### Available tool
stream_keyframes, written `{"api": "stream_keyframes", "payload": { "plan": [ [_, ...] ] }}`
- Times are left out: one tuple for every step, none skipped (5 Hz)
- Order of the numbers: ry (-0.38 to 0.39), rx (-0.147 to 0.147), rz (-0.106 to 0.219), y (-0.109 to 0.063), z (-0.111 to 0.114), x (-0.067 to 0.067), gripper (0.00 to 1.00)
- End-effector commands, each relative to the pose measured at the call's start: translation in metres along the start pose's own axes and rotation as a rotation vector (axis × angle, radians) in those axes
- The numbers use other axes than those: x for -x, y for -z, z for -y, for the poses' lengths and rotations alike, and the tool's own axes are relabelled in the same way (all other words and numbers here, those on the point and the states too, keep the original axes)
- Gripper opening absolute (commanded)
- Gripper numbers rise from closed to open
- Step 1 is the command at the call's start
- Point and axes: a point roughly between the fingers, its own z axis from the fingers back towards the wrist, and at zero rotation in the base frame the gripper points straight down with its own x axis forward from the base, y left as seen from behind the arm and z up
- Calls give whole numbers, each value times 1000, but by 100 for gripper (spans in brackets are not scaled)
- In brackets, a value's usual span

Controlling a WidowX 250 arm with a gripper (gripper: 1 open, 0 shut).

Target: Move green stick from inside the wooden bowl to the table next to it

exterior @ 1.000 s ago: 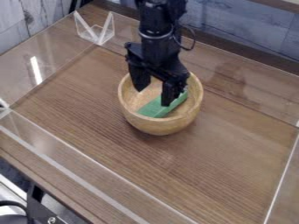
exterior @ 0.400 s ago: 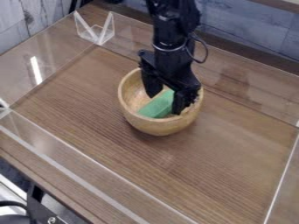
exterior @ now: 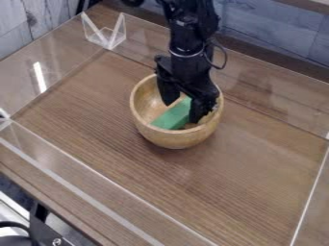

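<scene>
The wooden bowl (exterior: 157, 132) stands in the middle of the table (exterior: 115, 178). Inside it lies the green stick (exterior: 175, 114), leaning against the bowl's right inner wall. My gripper (exterior: 186, 104) reaches down into the bowl from above, open, with one black finger on each side of the stick's upper part. The fingers cover part of the stick, and I cannot tell whether they touch it.
Clear acrylic walls (exterior: 52, 67) edge the tabletop on all sides. A small clear bracket (exterior: 103, 32) stands at the back left corner. Bare tabletop lies to the left, front and right of the bowl.
The gripper has shifted a little to the right and sunk deeper into the bowl, coming astride the green stick. Its jaws have stayed open. The stick has not moved.
</scene>
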Motion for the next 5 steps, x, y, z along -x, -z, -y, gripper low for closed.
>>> {"api": "stream_keyframes", "payload": {
  "plan": [
    [-8,-7,66,-10,-9,-11,100],
    [-53,-8,75,-12,-15,-4,100],
    [-87,-9,82,-17,-16,2,100],
    [-108,-7,88,-21,-13,5,100],
    [-113,-4,91,-27,-14,4,100]
  ]
}}
